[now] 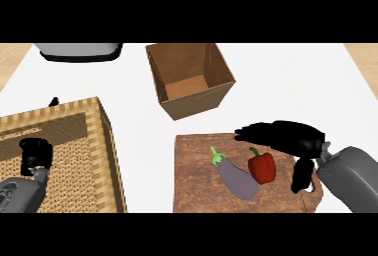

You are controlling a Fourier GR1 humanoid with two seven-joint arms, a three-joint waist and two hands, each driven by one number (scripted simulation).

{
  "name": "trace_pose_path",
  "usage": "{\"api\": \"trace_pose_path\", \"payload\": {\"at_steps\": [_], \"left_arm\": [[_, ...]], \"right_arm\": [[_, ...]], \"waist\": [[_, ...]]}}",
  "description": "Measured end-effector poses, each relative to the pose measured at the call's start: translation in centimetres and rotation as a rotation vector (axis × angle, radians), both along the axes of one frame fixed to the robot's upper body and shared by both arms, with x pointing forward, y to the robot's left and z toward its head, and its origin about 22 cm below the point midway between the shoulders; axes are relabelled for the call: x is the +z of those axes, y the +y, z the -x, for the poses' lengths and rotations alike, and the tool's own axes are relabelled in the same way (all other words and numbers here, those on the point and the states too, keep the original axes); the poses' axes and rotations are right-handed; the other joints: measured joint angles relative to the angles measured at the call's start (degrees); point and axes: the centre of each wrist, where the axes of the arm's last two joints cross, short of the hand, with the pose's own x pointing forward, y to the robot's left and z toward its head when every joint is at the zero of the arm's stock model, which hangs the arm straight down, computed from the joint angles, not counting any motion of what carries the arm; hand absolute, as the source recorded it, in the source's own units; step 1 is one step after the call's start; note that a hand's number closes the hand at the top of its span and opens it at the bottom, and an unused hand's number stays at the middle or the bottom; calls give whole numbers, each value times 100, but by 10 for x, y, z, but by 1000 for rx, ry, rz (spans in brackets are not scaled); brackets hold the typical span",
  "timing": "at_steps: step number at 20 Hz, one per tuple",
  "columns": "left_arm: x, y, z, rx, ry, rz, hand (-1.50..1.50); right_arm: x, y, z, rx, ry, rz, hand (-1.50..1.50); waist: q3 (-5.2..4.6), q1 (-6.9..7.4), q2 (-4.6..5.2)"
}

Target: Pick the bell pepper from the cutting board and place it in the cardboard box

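A red bell pepper (262, 167) with a green stem lies on the brown cutting board (196, 175), right of a purple eggplant (236, 178). My right hand (288, 136) hovers just above and right of the pepper, fingers spread to the left over the board's far edge and thumb hanging down at the pepper's right side; it holds nothing. The open cardboard box (190, 79) stands beyond the board, tilted slightly. My left hand (35, 154) rests over the wicker basket at the left, fingers up.
A large wicker basket (88, 155) fills the left side of the white counter. A grey and black appliance (79, 51) sits at the far left edge.
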Motion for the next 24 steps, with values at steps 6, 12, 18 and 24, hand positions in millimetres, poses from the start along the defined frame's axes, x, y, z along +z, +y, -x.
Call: {"api": "trace_pose_path", "payload": {"at_steps": [6,12,18,24], "left_arm": [[-2,1,1,8,18,9,0],[1,0,-2,6,28,1,0],[0,3,-2,22,45,0,0],[1,0,-4,22,55,-4,0]], "right_arm": [[2,12,6,14,4,32,-150],[-10,17,12,-27,4,125,-150],[-25,25,18,-57,-44,133,150],[-35,30,21,-85,-202,73,150]], "waist": [[2,20,1],[2,36,8],[-8,43,19],[-21,57,11]]}}
